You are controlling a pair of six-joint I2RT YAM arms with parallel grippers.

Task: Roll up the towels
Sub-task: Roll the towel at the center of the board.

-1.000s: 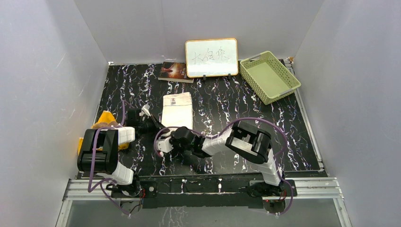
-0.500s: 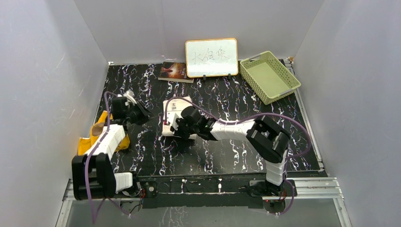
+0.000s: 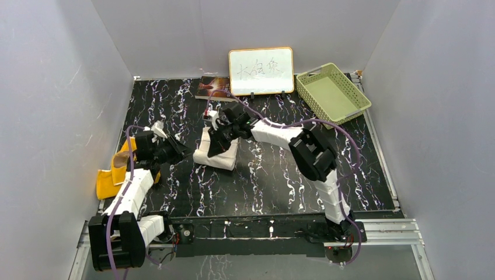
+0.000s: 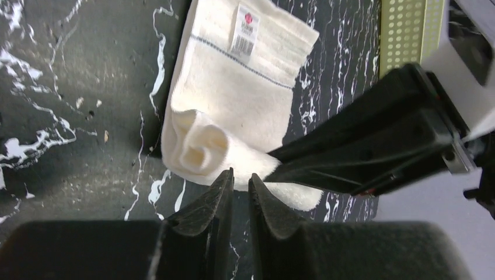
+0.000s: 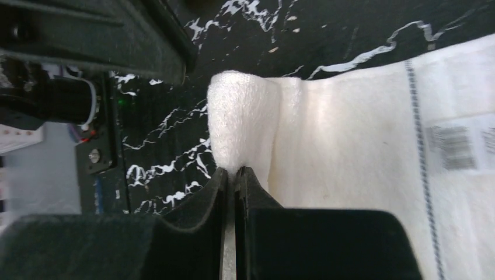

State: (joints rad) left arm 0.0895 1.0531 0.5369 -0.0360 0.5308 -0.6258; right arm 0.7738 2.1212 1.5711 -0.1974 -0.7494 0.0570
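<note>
The cream-white towel [image 3: 219,160] lies mid-table, its near end curled into a loose roll and its labelled far end flat [image 4: 233,87]. My right gripper [image 3: 219,144] reaches over it from the far side and is shut on a pinched fold of the roll [image 5: 234,172]; cloth [image 5: 350,134] shows between the jaws. My left gripper [image 3: 178,153] is just left of the roll, shut and empty, its tips [image 4: 240,178] at the roll's edge. The orange-yellow towel [image 3: 111,181] lies crumpled at the left table edge, beside the left arm.
A white-faced board with an orange frame [image 3: 261,71] stands at the back, a dark book [image 3: 214,87] to its left. A pale green basket [image 3: 312,105] sits at the back right. Grey walls enclose the table on three sides.
My right gripper turned and rose over the cream towel, whose near end is now curled up. My left arm drew back left and up.
</note>
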